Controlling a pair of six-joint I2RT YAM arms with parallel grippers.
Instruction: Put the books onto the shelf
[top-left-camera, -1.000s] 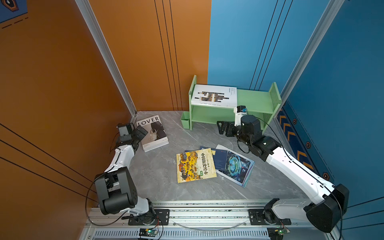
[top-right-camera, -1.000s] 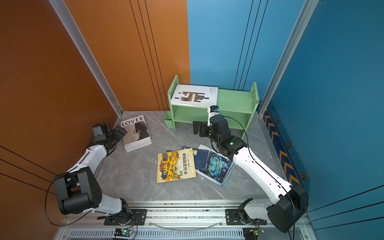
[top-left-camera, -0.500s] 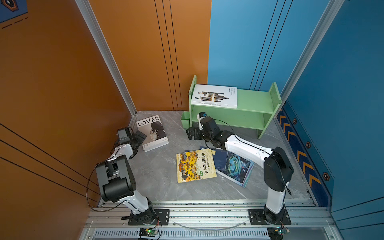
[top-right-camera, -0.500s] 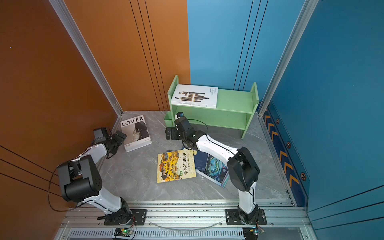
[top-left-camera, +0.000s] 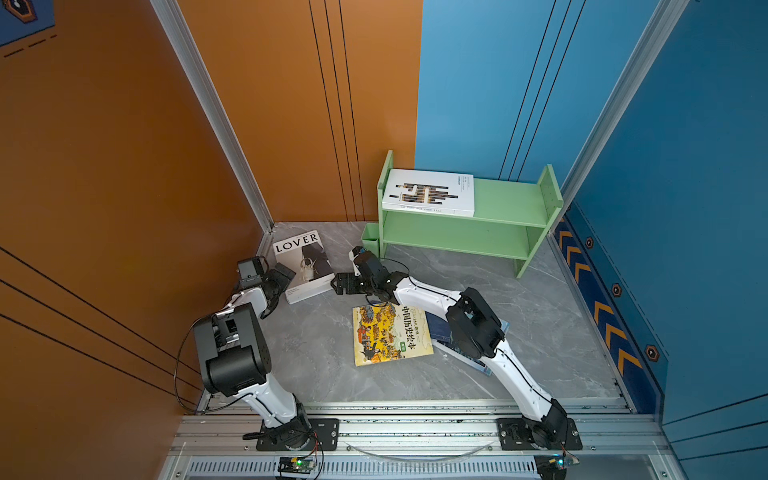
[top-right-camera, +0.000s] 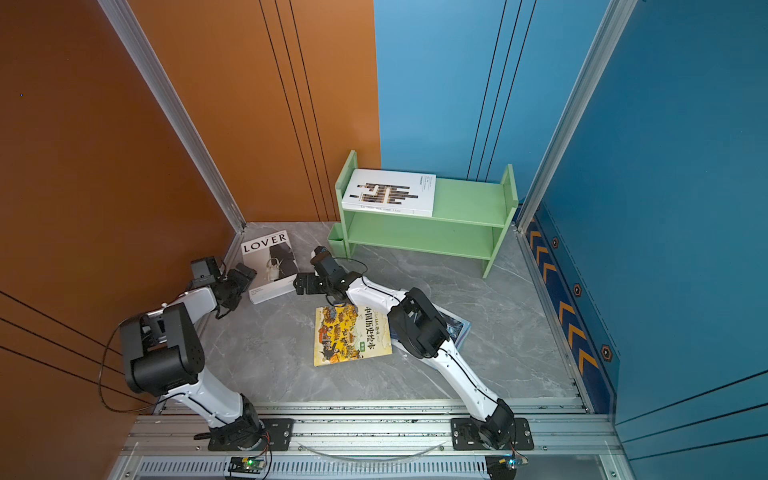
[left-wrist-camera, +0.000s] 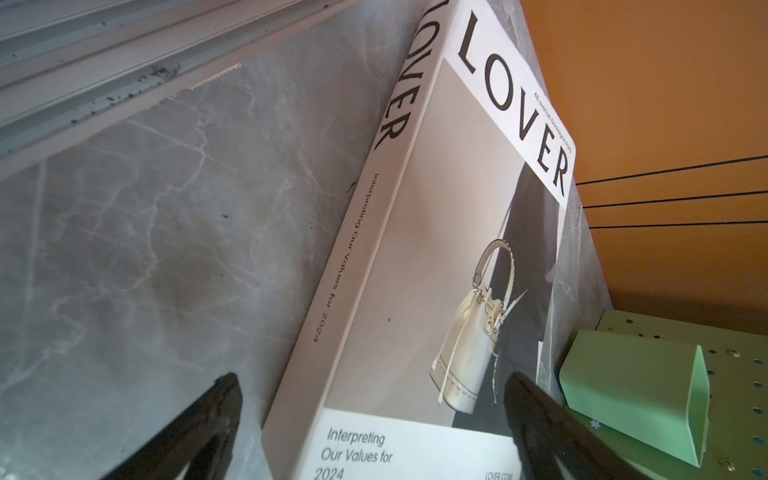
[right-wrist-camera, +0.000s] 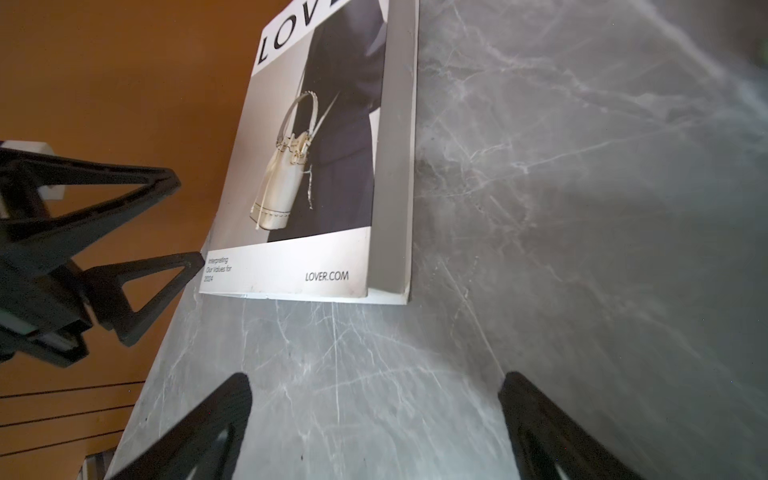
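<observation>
left end effector (top-left-camera: 286, 275) spread, at corner of thick lover book (top-left-camera: 302, 262) | right end effector (top-left-camera: 340, 285) spread, empty | veined grey tabletop (top-left-camera: 316, 357)

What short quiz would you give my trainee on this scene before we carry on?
1. True or false: the LOVER book lies on the shelf.
2. How many books lie on the shelf's top tier? A none, B one, C three.
3. Are the left gripper and the right gripper open or shut?
Key: 1 false, it lies on the grey surface; 2 B, one white book; 3 both open.
</observation>
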